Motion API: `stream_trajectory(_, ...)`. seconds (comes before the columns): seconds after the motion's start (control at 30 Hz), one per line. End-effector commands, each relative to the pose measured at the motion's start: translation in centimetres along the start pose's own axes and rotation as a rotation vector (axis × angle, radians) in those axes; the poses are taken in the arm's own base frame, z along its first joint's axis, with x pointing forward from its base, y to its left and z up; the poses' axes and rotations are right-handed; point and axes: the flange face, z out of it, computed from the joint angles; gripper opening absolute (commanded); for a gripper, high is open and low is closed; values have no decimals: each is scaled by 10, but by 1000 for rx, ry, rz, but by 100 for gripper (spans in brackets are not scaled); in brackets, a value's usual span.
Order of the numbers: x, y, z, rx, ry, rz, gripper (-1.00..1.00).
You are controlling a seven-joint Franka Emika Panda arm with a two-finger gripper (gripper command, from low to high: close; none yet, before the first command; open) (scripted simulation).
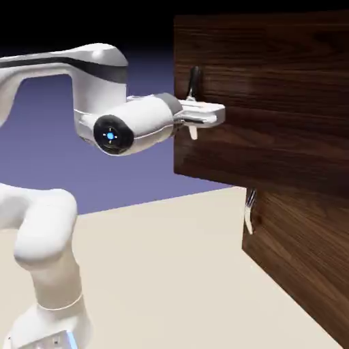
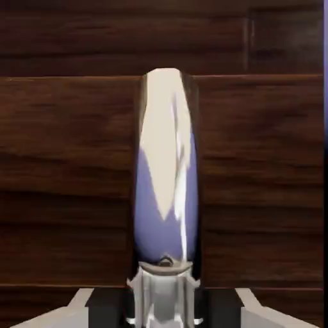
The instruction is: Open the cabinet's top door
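You see the gripper [image 1: 199, 114] reaching level from the left and closed on the handle [image 1: 193, 92] of the top door [image 1: 272, 102], so that a pull on the arm can swing this panel. The door already stands out from the cabinet [image 1: 300, 266]: its left edge hangs forward of the lower panel, whose silver handle [image 1: 249, 211] sits further back and untouched. In the hand view the handle [image 2: 165, 173] fills the middle as a shiny bar against the dark wood, and the fingertips show at the bottom edge, one on each side of it. The hinge side is cut off at the right edge, so I cannot judge how wide the door is.
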Motion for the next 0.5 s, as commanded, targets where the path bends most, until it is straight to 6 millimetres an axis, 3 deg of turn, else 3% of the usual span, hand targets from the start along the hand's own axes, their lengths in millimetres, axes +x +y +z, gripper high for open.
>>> stream_trajectory(0.0, -2, -2, -9, -15, 15, 0, -100)
stream_trajectory(0.47, -49, -49, -130, -231, 232, 0, -100)
